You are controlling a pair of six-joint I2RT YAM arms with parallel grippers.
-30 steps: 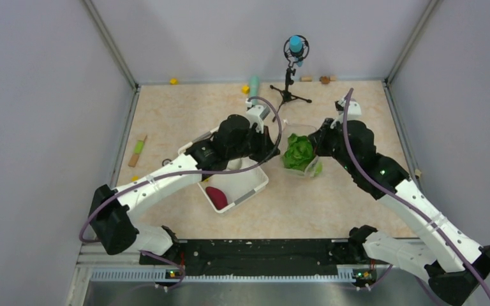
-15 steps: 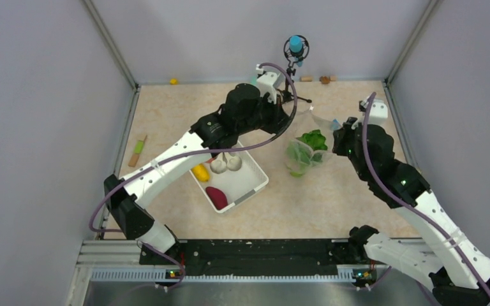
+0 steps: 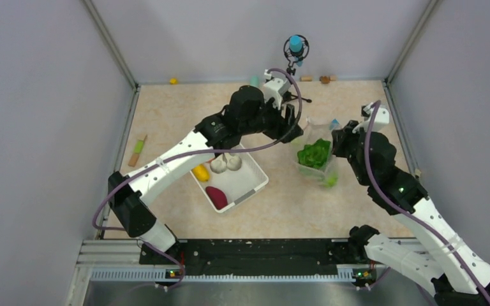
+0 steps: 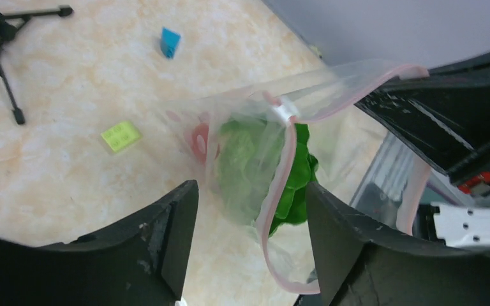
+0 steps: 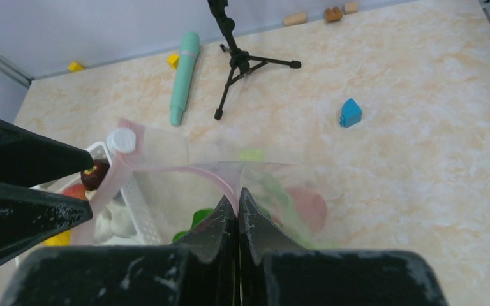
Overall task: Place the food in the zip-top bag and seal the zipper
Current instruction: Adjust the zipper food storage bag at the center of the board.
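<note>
The clear zip-top bag (image 3: 316, 162) hangs above the table between my two grippers. A green leafy cabbage (image 3: 314, 153) and a green apple (image 3: 330, 180) lie inside it. My right gripper (image 5: 238, 191) is shut on the pinkish zipper (image 5: 185, 169) at the bag's mouth; a red apple (image 5: 309, 207) shows through the plastic. My left gripper (image 4: 250, 191) is open, its fingers either side of the hanging zipper strip (image 4: 281, 185) without pinching it. The strip's white slider (image 4: 284, 111) sits just above the cabbage (image 4: 296, 185).
The white basket (image 3: 255, 191) left of the bag holds a yellow piece (image 3: 200, 172), whitish pieces (image 3: 225, 164) and a maroon root (image 3: 216, 196). A black tripod (image 3: 288, 89), teal cylinder (image 5: 185, 76), blue block (image 5: 350, 113) and yellow-green block (image 4: 120, 136) lie behind.
My left gripper, shut a second ago, now stands open beside the bag's mouth. The bag with the cabbage has swung right with the right gripper.
</note>
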